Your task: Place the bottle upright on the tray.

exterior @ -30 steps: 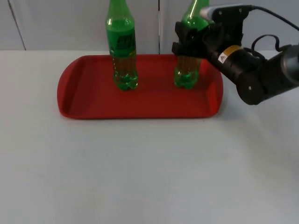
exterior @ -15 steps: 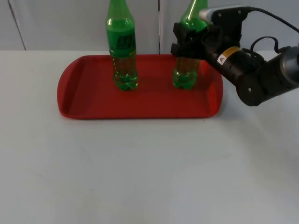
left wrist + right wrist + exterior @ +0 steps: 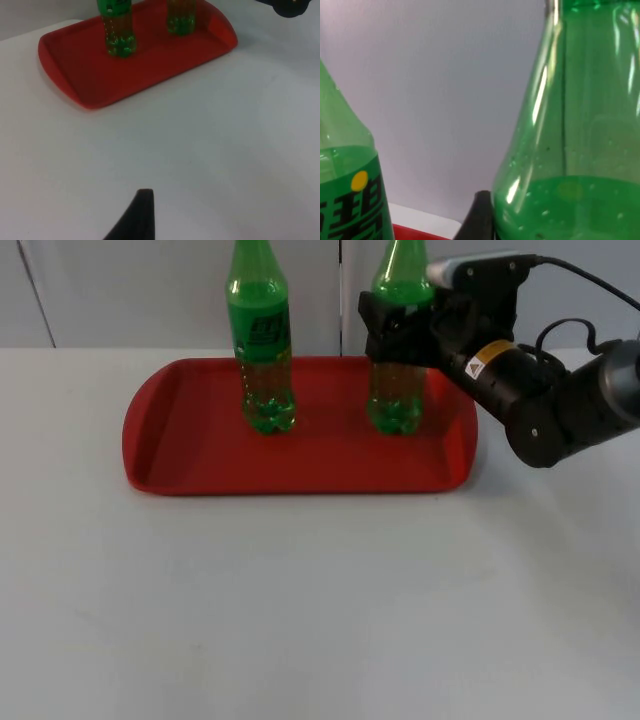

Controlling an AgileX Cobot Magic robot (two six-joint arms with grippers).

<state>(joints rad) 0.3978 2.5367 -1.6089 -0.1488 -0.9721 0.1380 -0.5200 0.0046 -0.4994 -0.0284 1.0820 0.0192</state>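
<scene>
Upright, two green bottles (image 3: 262, 340) stand on the red tray (image 3: 160, 455).

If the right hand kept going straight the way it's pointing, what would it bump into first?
The right hand already grips the right bottle, upright on the red tray. Pushed on leftward, bottle and hand would probably meet the left bottle first, though depth is hard to judge.

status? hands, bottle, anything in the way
Right hand shut on held bottle, upright, base on the red tray. Left hand waits over bare table. Second bottle stands apart, clear.
</scene>
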